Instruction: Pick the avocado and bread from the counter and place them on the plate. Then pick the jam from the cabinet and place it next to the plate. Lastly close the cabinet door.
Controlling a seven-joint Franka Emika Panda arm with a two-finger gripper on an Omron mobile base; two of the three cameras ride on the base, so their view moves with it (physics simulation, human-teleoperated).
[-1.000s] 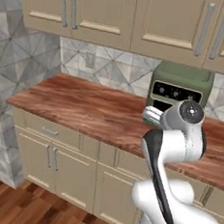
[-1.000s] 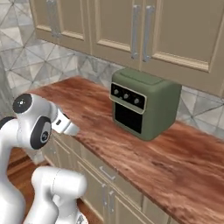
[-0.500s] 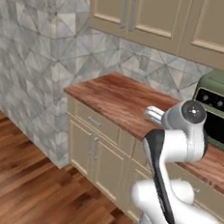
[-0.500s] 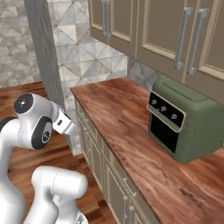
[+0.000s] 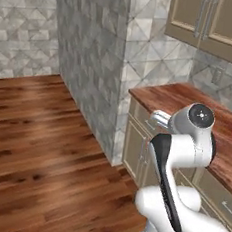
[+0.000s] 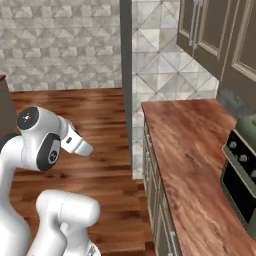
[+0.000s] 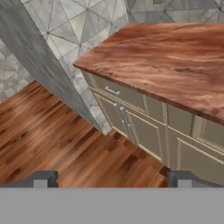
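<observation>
Left base view: the white arm (image 5: 184, 160) stands folded beside the end of the table (image 5: 209, 109), a reddish-brown wood-grain worktop over beige base cupboards (image 5: 138, 145). A grey tiled wall (image 5: 93, 60) meets the table's end, and wood flooring (image 5: 44, 151) spreads to the side.

Right base view: the same table (image 6: 190, 150) runs away from the arm, with a dark green toaster oven (image 6: 242, 170) standing on it at the far edge of the picture. Beige wall cabinets (image 6: 220, 35) hang above, doors shut as far as this angle shows.

Hand view: the tool (image 7: 112, 179) hangs in the air with its two dark fingertips (image 7: 41, 178) set wide apart and nothing between them. The table's corner (image 7: 166, 61) lies ahead of the tool and above its tips in this picture, well apart from it, with a drawer (image 7: 116, 92) and cupboard doors (image 7: 144, 131) just under the worktop edge. The floor (image 7: 57, 140) lies directly beyond the tool. The stretch of worktop seen here carries none of the food items or the plate.
</observation>
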